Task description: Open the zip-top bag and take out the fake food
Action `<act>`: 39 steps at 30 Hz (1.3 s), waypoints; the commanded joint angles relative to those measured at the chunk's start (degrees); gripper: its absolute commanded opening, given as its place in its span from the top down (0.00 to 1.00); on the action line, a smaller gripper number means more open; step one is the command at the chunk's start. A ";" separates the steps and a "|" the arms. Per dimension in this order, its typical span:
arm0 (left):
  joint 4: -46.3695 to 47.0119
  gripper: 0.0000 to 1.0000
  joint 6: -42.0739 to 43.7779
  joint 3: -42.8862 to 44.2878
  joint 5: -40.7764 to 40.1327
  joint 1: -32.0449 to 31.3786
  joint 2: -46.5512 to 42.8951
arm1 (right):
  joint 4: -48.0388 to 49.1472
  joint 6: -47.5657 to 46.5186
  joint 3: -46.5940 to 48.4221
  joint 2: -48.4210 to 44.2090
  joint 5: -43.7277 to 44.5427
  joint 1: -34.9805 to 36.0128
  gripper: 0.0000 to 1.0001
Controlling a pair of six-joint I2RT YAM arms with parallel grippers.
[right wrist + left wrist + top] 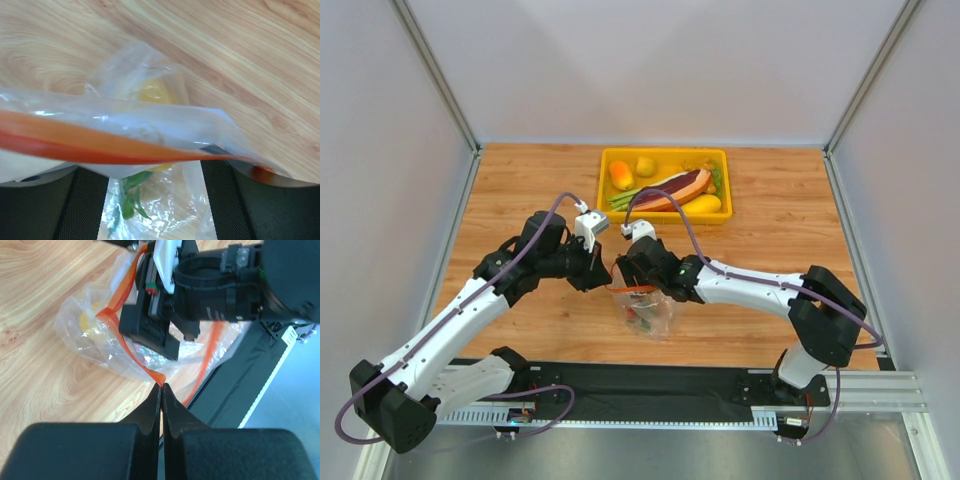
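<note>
The clear zip-top bag (652,316) lies on the wooden table near the front, between my two grippers. My left gripper (161,386) is shut on one end of the bag's red-orange zip strip (131,351). My right gripper (155,175) is open, with its fingers (150,332) spread and reaching down into the bag's mouth, the strip (100,145) lying across them. Inside the bag I see a small yellow fruit (152,92) and a green leafy bit (127,200). The slider tab is hidden. In the top view both grippers meet over the bag, left (607,282) and right (633,284).
A yellow tray (665,152) stands at the back centre with a maroon meat slice (677,186), an orange piece (621,174), a yellow mango-like piece (704,205) and a leek (626,198). The black base rail (650,385) runs along the near edge.
</note>
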 commanded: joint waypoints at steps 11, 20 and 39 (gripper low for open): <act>1.23 1.00 1.27 0.44 1.54 -0.45 0.49 | 4.18 -4.07 -4.87 -8.08 -1.92 -1.88 0.27; 2.29 1.00 1.01 0.00 3.12 -0.45 0.22 | 5.76 -5.04 -5.49 -9.50 -11.15 -1.70 0.50; 1.85 1.00 1.18 0.00 2.76 -1.15 0.93 | 9.19 -3.99 -6.63 -5.01 -7.81 -5.48 0.59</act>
